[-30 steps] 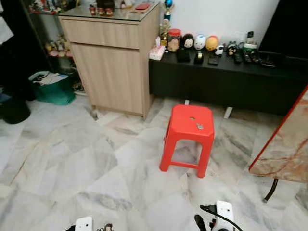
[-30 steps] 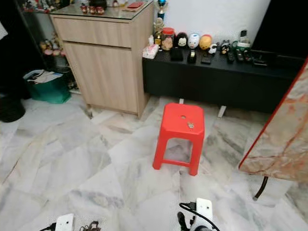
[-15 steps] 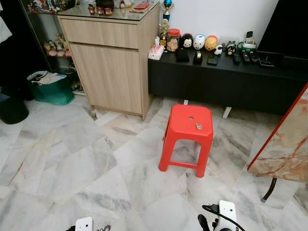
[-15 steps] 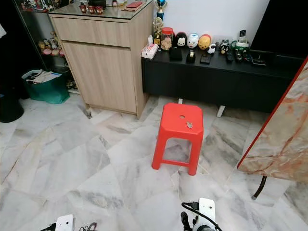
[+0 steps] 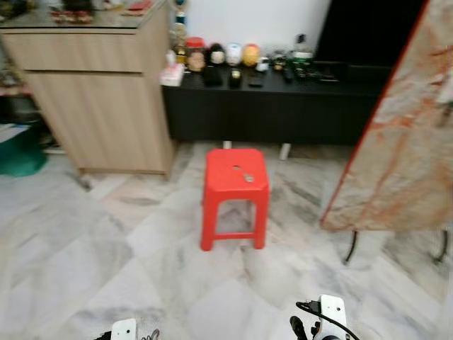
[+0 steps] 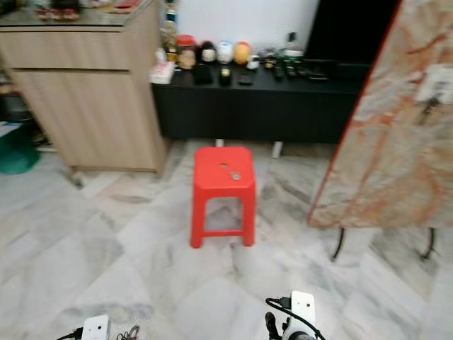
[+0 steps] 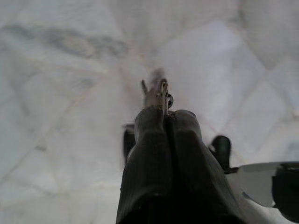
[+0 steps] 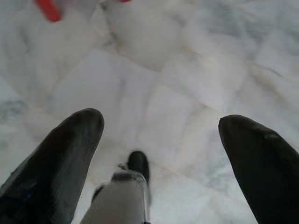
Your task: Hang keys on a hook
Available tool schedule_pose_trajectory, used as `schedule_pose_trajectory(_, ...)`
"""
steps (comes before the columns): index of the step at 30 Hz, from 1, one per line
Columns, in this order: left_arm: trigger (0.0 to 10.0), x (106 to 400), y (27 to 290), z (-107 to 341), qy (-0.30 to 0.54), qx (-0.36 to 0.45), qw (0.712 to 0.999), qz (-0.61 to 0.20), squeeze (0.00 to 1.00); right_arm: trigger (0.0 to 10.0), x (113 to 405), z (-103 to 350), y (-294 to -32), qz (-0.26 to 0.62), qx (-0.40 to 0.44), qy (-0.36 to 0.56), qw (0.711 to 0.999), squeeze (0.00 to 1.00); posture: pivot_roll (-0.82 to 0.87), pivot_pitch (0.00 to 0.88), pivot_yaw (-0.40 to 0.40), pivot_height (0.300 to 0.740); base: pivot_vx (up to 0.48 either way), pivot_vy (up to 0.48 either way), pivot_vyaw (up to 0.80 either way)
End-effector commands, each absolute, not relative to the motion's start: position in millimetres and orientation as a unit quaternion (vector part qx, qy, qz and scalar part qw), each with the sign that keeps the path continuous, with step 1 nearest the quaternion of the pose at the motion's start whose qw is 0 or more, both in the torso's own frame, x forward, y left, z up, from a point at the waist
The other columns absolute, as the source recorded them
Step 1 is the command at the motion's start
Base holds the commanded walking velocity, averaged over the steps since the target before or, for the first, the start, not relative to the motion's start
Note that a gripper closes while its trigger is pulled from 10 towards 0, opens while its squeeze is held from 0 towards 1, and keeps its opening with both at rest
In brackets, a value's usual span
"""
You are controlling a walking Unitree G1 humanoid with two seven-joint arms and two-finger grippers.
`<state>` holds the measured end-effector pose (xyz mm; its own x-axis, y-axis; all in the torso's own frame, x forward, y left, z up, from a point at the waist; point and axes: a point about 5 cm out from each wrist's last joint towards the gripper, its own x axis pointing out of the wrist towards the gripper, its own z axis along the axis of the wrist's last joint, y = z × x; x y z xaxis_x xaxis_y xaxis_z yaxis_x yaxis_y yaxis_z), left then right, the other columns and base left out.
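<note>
My left gripper (image 7: 164,111) hangs low over the marble floor, shut on the keys (image 7: 160,94); a key tip sticks out past the fingertips. The right gripper (image 8: 161,122) is also low, open, its fingers wide apart with nothing between them. In the eye views both wrists sit at the bottom edge, left (image 5: 124,331) and right (image 5: 324,316). On the right a marbled panel (image 6: 379,120) leans on thin dark legs, and it carries a small white plate with a dark hook-like piece (image 6: 429,98), blurred.
A red plastic stool (image 5: 234,181) stands mid-floor with a small metal item (image 5: 248,177) on its seat. Behind it run a wooden cabinet (image 5: 92,95) and a low black TV bench (image 5: 276,99) with figurines. A green bag (image 5: 18,152) sits far left.
The head views have swung to the right: stool and cabinet shifted left and much more of the marbled panel came in. Both grippers hang as before.
</note>
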<state>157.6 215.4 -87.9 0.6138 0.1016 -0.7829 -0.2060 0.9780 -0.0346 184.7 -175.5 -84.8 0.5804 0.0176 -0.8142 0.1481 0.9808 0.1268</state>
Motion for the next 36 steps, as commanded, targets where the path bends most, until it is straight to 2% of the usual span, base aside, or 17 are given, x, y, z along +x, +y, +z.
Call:
schedule_pose_trajectory(1,10.0,155.3,212.8,-89.5,0.437,-0.061,0.894,0.083,0.00,10.0,186.3,-83.5,-179.8,-0.043,0.086,0.453,0.886,0.00,0.04,0.000,-0.043,0.740,0.000,-0.480,0.00)
schedule_pose_trajectory(5,10.0,155.4,212.7,-89.5,0.437,-0.062,0.894,0.084,0.00,10.0,186.2,-83.6,-180.1,-0.043,0.081,0.455,0.886,0.00,0.04,0.000,-0.044,0.740,0.000,-0.480,0.00)
schedule_pose_trajectory(9,10.0,155.0,212.9,-89.7,0.438,-0.061,0.893,0.087,0.00,10.0,185.4,-84.1,-180.5,-0.046,0.079,0.458,0.884,0.00,0.04,0.000,-0.044,0.740,0.000,-0.062,-0.27)
schedule_pose_trajectory(22,10.0,155.5,212.5,-89.6,0.439,-0.054,0.893,0.083,0.00,10.0,185.0,-84.4,-180.8,-0.046,0.080,0.459,0.883,0.00,0.04,0.000,-0.046,0.740,0.000,0.000,-0.77)
schedule_pose_trajectory(30,10.0,155.3,212.2,-89.9,0.441,-0.055,0.892,0.084,0.00,10.0,184.9,-84.4,-181.4,-0.048,0.079,0.460,0.883,0.00,0.04,0.000,-0.050,0.740,0.000,-0.435,-0.77)
schedule_pose_trajectory(36,10.0,155.1,212.2,-90.0,0.441,-0.058,0.892,0.085,0.00,10.0,184.9,-84.4,-181.3,-0.048,0.077,0.460,0.883,0.00,0.04,0.000,-0.048,0.740,0.000,0.000,-0.77)
